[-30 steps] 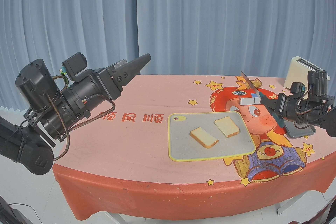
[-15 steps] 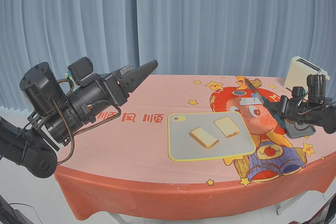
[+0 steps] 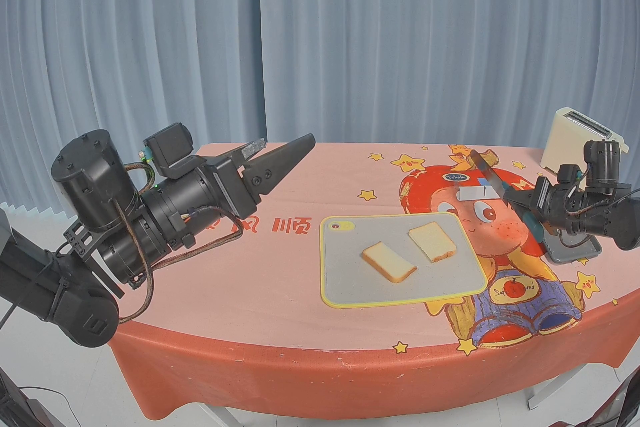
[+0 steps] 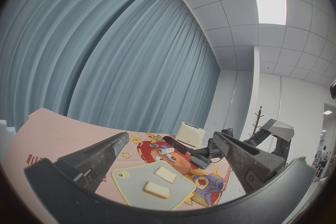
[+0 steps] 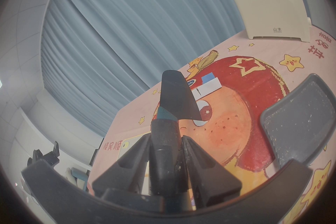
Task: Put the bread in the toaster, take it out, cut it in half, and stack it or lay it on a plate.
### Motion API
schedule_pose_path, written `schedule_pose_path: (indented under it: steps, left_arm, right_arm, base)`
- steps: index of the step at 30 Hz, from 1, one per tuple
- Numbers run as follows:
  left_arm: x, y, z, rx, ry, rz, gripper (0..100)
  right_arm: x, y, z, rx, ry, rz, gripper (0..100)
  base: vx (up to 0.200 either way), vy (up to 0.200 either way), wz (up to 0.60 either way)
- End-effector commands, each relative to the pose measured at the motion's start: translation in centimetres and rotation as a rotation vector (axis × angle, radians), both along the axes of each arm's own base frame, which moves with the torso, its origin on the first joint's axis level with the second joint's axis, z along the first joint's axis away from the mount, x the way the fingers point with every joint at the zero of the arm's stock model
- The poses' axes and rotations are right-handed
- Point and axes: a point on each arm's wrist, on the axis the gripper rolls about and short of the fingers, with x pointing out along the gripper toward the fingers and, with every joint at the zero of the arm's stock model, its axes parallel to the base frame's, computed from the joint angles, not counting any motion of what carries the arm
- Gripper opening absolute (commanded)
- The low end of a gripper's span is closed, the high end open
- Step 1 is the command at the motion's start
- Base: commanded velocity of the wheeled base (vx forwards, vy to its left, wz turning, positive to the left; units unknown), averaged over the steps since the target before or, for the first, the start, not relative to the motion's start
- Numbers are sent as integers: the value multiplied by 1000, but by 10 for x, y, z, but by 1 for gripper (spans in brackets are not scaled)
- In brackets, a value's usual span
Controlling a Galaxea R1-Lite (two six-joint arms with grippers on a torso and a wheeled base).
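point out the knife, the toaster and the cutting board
knife (image 3: 485, 172), head view, on the middle of its dark blade
toaster (image 3: 568, 140), head view, on its cream side wall
cutting board (image 3: 347, 275), head view, on a bare grey patch near its front edge

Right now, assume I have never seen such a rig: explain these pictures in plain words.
This is a two-armed robot at a table. One picture looks down from its head; the other two come from a camera on each wrist. The left arm hangs near the table's left end, jaws open and empty. The right arm grips a knife by the handle, blade raised. On the cutting board lie one bread half and, apart from it, the other half. A toaster stands at the far right, with a dark tray right of the board.
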Motion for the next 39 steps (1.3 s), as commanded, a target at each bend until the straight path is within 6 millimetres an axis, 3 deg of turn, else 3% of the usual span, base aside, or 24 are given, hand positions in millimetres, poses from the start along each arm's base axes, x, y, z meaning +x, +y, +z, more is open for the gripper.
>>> schedule_pose_path:
  steps: [1,16,39]
  left_arm:
    - [1,0,-2,4,6,-2,100]
    - [1,0,-3,6,10,-2,100]
    - [1,-1,-5,8,14,-2,100]
  right_arm:
    - [1,0,0,14,6,-7,0]
    - [8,2,-14,25,57,-8,0]
    - [10,-1,-13,25,48,-19,0]
  base:
    - [0,0,0]
    - [0,0,0]
    - [0,0,0]
